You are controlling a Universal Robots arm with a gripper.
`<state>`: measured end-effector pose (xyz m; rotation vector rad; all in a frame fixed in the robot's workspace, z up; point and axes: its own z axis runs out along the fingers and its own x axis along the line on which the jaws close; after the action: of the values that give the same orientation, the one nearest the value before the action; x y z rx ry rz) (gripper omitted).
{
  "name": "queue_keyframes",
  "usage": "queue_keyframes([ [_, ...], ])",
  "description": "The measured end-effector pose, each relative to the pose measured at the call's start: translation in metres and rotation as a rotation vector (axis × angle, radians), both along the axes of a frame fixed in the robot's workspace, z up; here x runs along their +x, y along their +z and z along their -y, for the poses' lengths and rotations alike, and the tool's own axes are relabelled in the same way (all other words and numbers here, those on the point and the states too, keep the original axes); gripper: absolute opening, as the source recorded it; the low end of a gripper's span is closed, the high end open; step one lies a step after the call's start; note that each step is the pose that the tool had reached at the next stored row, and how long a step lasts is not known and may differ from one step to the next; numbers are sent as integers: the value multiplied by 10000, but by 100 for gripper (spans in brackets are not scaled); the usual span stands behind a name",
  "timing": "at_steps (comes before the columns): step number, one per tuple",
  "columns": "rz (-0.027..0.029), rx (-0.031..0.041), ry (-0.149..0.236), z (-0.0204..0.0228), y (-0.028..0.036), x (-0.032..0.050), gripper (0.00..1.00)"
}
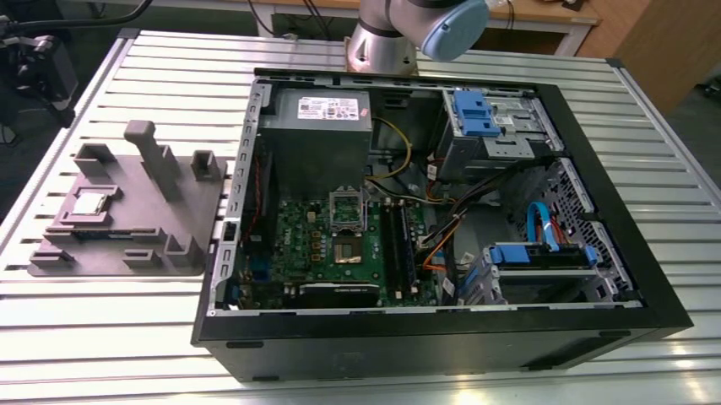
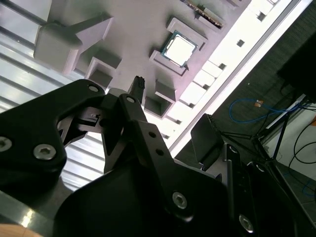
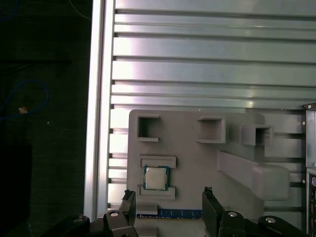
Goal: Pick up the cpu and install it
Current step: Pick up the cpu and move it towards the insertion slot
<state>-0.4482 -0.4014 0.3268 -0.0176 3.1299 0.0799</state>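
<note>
Cpu lies flat in framed recess of grey fixture tray, tray on slatted worktop. Jaws spread wide, gripping nothing, hover above tray near cpu, not touching. Computer case beside tray.

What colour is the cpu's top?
The cpu is silvery-grey on top with a greenish edge, clearest in the first wrist view.

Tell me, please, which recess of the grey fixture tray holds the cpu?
The one between two flat bars holds the cpu; the square pockets sit empty.
</note>
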Motion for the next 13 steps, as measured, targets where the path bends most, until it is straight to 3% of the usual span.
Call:
queue_keyframes([
  [13,0,0,0,1,-30,0,65],
])
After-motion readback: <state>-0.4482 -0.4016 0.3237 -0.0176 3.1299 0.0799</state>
